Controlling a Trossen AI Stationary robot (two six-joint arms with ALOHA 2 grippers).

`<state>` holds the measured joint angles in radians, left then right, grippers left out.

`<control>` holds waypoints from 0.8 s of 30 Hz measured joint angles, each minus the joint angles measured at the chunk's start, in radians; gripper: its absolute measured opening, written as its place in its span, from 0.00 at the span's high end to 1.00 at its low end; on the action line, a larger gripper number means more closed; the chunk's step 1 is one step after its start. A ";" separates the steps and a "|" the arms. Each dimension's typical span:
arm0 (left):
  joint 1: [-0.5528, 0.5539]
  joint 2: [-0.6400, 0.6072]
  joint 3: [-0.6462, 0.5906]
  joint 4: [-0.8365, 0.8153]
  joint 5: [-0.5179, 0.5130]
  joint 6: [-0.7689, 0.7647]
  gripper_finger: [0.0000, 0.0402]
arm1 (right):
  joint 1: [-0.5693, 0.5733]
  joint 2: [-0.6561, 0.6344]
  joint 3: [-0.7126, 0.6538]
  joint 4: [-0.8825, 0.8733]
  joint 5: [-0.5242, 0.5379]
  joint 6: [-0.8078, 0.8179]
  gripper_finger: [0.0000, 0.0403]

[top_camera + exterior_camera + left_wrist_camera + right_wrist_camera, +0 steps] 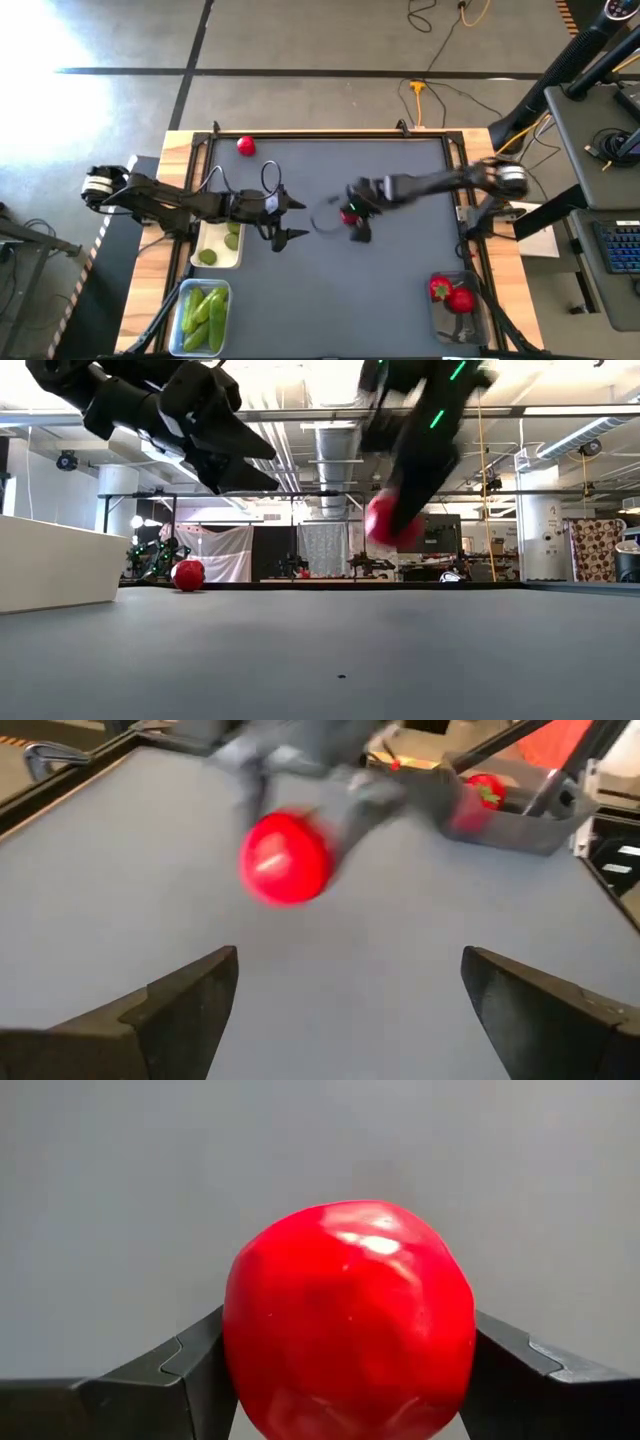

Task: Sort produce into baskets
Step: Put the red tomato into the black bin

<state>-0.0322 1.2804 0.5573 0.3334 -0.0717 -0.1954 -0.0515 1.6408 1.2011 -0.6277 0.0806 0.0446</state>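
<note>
Right gripper [352, 222] is clamped on a red tomato-like piece [350, 1322] and holds it in the air over the middle of the grey table [380, 300]. Left gripper [291, 220] hangs beside the white tray [200, 242], its fingers wide apart and holding nothing. Three limes [208, 256] lie in this tray. Cucumbers [203, 310] fill one clear tub [184, 290], red pieces [452, 296] the other tub [438, 322]. One more red ball [245, 146] rests near the far edge.

A dark grey surface [330, 290] with wooden edges fills the middle of the high view. Black tape lines [300, 72] cross the concrete floor above it. A yellow cable [420, 95] lies upper right, a keyboard [620, 250] at far right.
</note>
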 joint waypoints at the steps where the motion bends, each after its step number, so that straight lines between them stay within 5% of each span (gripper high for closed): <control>1: -0.006 0.000 -0.010 0.014 0.000 0.000 0.09 | 0.049 -0.036 0.000 -0.048 0.001 0.060 0.32; 8: -0.022 0.001 -0.015 0.045 0.000 0.023 0.09 | 0.445 -0.258 0.000 -0.268 -0.003 0.700 0.32; 15: -0.021 0.001 0.005 0.057 0.000 0.009 0.09 | 0.833 -0.319 -0.001 -0.403 0.051 1.417 0.32; 24: -0.019 0.001 0.005 0.059 0.001 0.046 0.09 | 1.094 -0.269 -0.002 -0.437 0.036 2.001 0.32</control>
<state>-0.0510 1.2812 0.5621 0.3927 -0.0708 -0.1489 1.0421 1.3715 1.1992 -1.0645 0.1164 2.0460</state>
